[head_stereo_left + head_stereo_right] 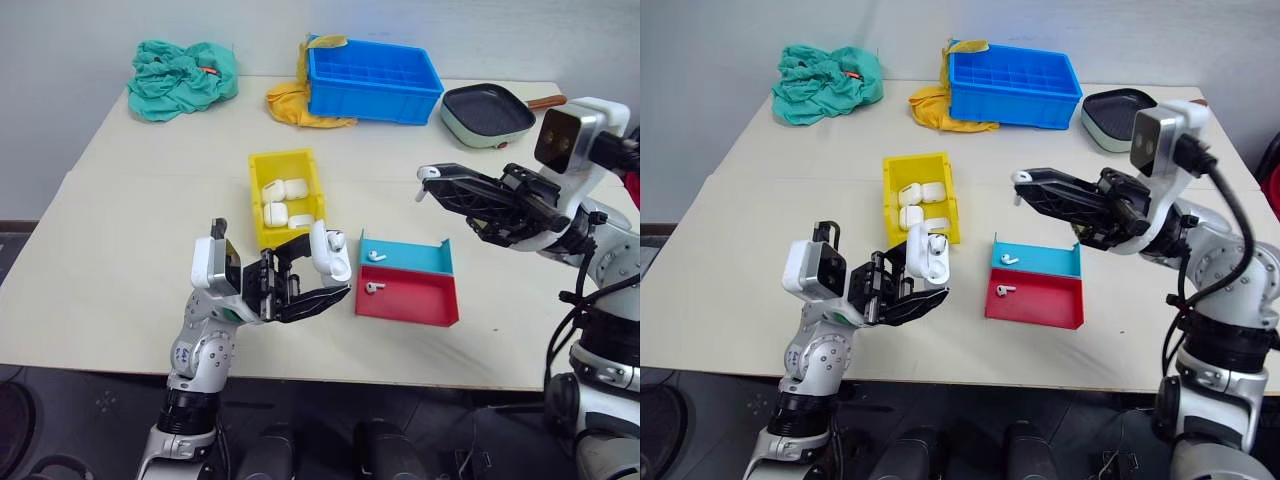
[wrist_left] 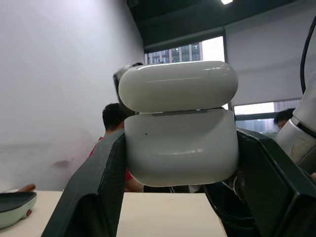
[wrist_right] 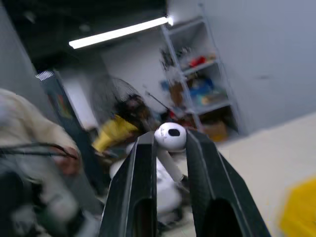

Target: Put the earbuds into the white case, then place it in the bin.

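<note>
Left gripper [image 1: 322,285], raised near the table's [image 1: 120,280] front, clamps the white case [image 1: 330,252], lid open. Right gripper [image 1: 428,183], held high and reaching leftward, pinches an earbud [image 3: 170,138].

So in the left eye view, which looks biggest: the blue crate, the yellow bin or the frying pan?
Largest to smallest:
1. blue crate
2. yellow bin
3. frying pan, though it looks close to the bin, so those two are unsure.

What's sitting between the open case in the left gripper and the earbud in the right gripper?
Nothing blocks the raised stretch; under it, in the left eye view, lie the blue tray and red tray, one earbud each.
</note>
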Available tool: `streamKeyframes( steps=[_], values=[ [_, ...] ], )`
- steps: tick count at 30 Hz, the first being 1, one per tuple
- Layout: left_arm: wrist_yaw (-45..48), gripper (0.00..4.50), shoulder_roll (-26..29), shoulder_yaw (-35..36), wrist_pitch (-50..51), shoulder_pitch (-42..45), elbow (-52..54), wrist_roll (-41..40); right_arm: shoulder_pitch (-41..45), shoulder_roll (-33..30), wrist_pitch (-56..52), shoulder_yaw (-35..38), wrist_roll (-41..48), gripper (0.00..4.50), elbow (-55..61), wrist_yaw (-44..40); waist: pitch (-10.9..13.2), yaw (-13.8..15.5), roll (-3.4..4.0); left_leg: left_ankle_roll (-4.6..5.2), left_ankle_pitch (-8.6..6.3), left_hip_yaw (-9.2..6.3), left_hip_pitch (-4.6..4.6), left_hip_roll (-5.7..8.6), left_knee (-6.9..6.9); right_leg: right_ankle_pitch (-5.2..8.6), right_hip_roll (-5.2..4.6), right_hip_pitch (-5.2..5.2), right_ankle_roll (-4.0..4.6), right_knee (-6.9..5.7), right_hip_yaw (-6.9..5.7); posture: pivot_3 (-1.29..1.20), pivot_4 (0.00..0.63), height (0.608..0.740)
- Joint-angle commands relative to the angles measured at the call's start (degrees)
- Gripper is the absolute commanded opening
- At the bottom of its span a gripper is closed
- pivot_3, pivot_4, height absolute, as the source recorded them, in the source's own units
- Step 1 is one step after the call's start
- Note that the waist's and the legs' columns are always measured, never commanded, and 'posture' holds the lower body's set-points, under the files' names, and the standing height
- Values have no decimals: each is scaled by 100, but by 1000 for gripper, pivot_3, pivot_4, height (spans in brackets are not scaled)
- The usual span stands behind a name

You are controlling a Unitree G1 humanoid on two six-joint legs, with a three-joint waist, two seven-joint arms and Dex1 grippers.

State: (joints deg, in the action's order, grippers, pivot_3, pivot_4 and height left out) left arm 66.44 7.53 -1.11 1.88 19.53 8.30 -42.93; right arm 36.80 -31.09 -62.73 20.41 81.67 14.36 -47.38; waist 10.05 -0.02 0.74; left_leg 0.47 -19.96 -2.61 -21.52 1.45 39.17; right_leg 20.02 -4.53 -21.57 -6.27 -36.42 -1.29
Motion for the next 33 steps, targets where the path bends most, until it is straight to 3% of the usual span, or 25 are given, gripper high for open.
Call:
streamKeyframes(
  steps=[1,8,25,33],
  values=[
    [40,2821,-117,-68,-90,129,7,-24,-278,147,158,-162,1269,417,695,1227,0,0,-1,1,0,1,-1,2,0,0,0,0,0,0,0,0,150,740],
    [1,2821,-302,-124,-122,127,-5,71,-545,121,445,-640,1467,417,1044,1728,0,2,-1,7,0,3,-1,5,-1,0,-1,1,0,0,5,0,150,740],
    [-159,2821,-401,-164,-201,39,73,147,-741,-334,448,-1355,465,417,1012,942,1,12,-1,8,0,3,-1,5,-2,0,0,2,0,13,6,0,150,740],
    [-255,2821,-472,-162,-202,138,86,141,-894,-220,935,-1496,-248,417,1175,658,1,16,-1,8,0,3,-1,5,-4,0,0,3,0,38,5,0,150,740]
  ],
)
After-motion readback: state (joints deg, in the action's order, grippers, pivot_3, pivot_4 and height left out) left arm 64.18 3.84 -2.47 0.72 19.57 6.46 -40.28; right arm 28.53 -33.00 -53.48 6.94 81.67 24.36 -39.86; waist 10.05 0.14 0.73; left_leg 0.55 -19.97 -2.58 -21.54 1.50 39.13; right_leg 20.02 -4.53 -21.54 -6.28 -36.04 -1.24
